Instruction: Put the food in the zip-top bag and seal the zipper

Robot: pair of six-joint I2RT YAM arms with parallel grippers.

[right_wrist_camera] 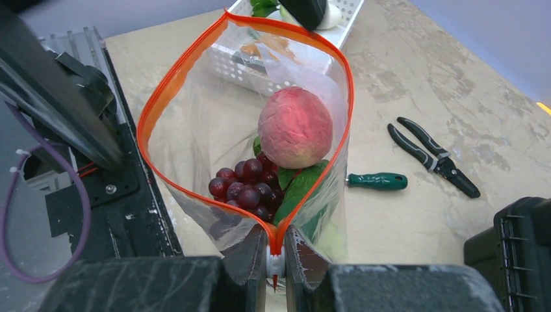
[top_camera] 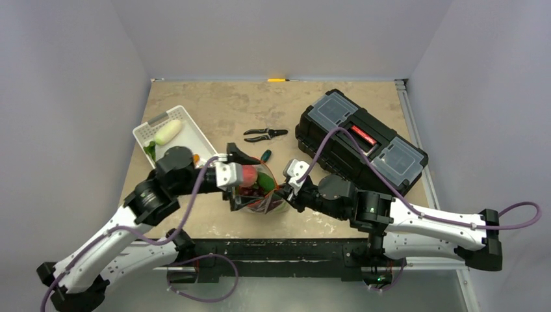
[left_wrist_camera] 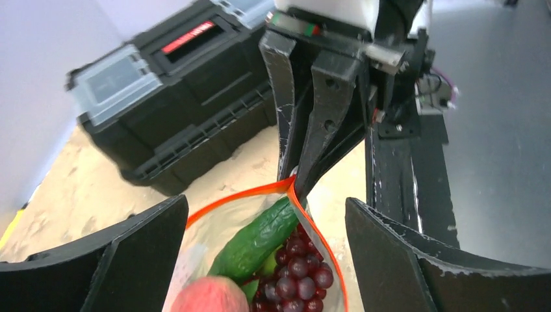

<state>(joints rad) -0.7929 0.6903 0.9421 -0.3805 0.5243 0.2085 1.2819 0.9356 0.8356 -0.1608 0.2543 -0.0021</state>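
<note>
The clear zip-top bag (top_camera: 261, 194) stands open between the arms, its orange-red zipper (right_wrist_camera: 174, 86) spread into a wide loop. Inside lie a pink-red peach (right_wrist_camera: 295, 127) on top, dark purple grapes (right_wrist_camera: 244, 186) and a green cucumber (left_wrist_camera: 255, 239). My right gripper (right_wrist_camera: 276, 255) is shut on the near end of the zipper, pinching both sides together. My left gripper (left_wrist_camera: 266, 207) hangs open just above the bag's mouth, one finger on each side, holding nothing. More food, white and green pieces (top_camera: 166, 132), stays in the white basket.
The white slotted basket (top_camera: 193, 135) sits at the back left, close behind the left arm. Black-handled pliers (top_camera: 265, 134) and a green-handled tool (right_wrist_camera: 377, 181) lie beyond the bag. A black toolbox (top_camera: 360, 142) stands at the right, close to the right arm.
</note>
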